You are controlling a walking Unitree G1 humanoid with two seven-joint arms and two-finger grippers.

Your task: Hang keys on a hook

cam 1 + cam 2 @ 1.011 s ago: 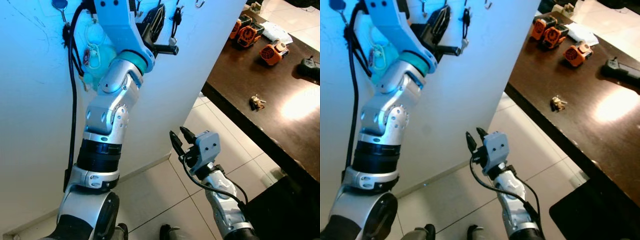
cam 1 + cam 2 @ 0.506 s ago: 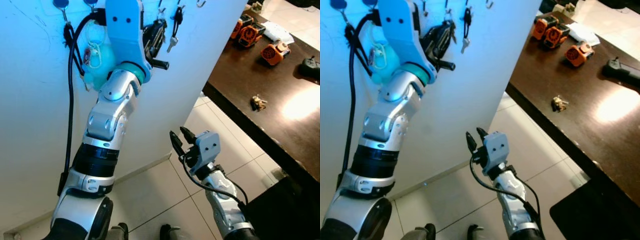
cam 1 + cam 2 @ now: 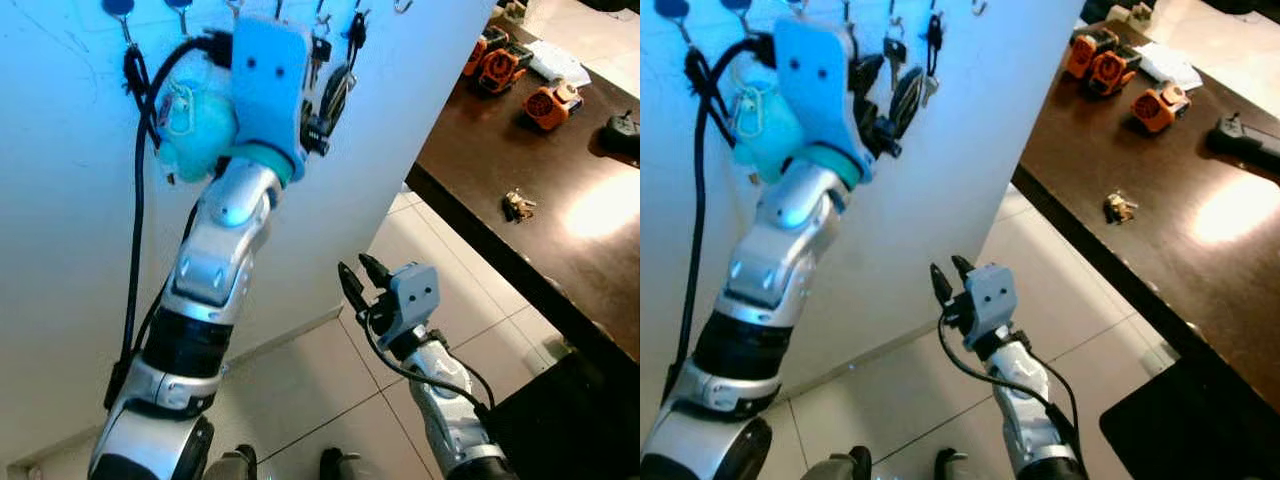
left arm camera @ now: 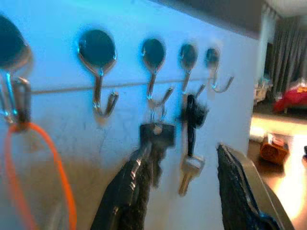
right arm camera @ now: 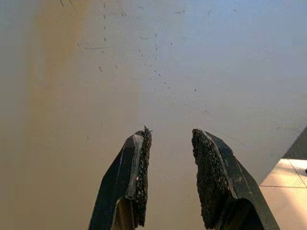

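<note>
I'm watching the left gripper up at the row of hooks near the wall's top edge, and its fingers are now standing apart with nothing between them, where a second ago they were turned side-on with the bunch still in their grip. The keys are hanging from the middle hook, just beside one finger and possibly brushing it. To me that is reading as the hang being done, so I'm thinking only of backing out. A second key is dangling on the neighbouring hook, close to the open fingers, and a teal pouch with a black cable is hanging on the far side, so room is tight sideways; straight back from the wall is looking free. The right gripper is idling low above the floor, fingers apart and empty, near the dark table's edge, where another bunch of keys is lying.
</note>
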